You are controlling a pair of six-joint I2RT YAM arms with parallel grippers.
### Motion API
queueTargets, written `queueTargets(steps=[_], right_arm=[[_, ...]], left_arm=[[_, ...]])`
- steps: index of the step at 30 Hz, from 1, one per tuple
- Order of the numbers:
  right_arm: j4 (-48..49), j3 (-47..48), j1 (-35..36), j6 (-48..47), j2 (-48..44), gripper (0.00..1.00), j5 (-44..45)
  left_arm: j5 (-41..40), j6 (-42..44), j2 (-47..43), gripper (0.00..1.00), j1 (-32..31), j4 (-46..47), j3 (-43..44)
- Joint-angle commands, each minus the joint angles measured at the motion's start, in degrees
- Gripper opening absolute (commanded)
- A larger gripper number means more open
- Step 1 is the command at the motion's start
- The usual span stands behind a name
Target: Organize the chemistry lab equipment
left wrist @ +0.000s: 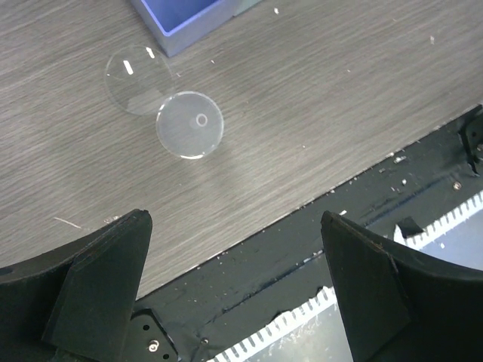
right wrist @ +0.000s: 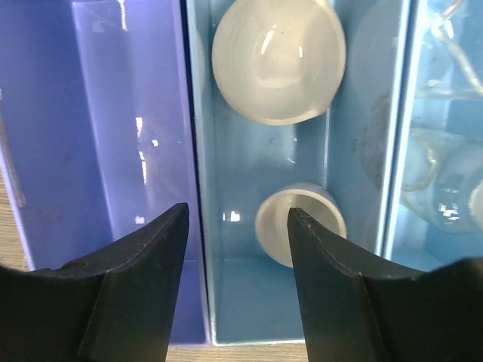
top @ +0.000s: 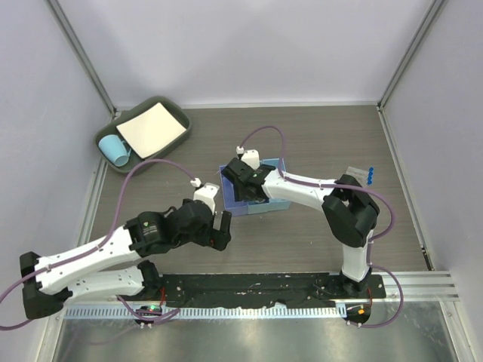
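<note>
So the wood-grain table (top: 302,143) was the biggest thing in shot, with both arms bent in toward the middle of it. Far left corner had a dark tray (top: 106,136) with a white sheet (top: 151,128) and a light-blue cup (top: 115,149) lying in it. Dead centre sat the blue divided box (top: 278,205), and the right arm (top: 309,188) was stretched right over it.

Over on the right side, well apart from the box, was the clear tube rack (top: 353,172) with blue-capped tubes (top: 370,175) at its far end.

The right gripper (right wrist: 238,211) hung over the box with its fingers apart and nothing between them. Below it, the middle compartment had a whitish dish (right wrist: 278,56) and a smaller round piece (right wrist: 302,219) partly hidden by one finger. The next compartment over held some clear glassware (right wrist: 445,188); I couldn't tell which pieces.

The left gripper (left wrist: 234,222) was spread wide too, gripping nothing, above the near edge of the table. Out on the tabletop ahead of it were one clear dish (left wrist: 190,124) and a second clear dish (left wrist: 138,79), edges touching, the second just beside the box corner.
</note>
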Motion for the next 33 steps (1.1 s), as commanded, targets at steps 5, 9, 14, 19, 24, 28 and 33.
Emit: queueTargets(steps=[5,9,14,19,24,28,33], right_arm=[[-5.19,4.32,1.08,-4.81,-10.23,0.63,10.42],[-4.76,2.3,0.99,-6.74,-15.42,0.63,11.31],[-4.23,-0.78,0.99,-8.85,-21.22,0.63,11.31],[-4.32,-2.54,0.99,-9.73,-26.93,0.63,10.52],[-4.14,-4.38,0.99,-10.17,-30.11,0.62,9.99],[-4.14,-5.26,0.99,-10.26,-30.99,0.62,9.9],[-3.7,-6.06,0.99,-10.44,-31.08,0.62,9.46]], left_arm=[[-5.89,-2.09,12.08,1.0,-0.22,3.01,4.16],[-6.77,-2.09,18.67,0.92,-0.22,5.39,4.68],[-8.26,-1.74,22.55,0.73,-0.14,8.46,4.34],[-8.27,-0.6,26.67,0.58,0.04,10.58,4.86],[-8.71,0.45,29.41,0.54,1.01,10.67,5.74],[-8.97,0.89,30.11,0.52,2.67,11.54,5.3],[-8.88,1.42,29.94,0.5,4.08,12.25,4.86]])
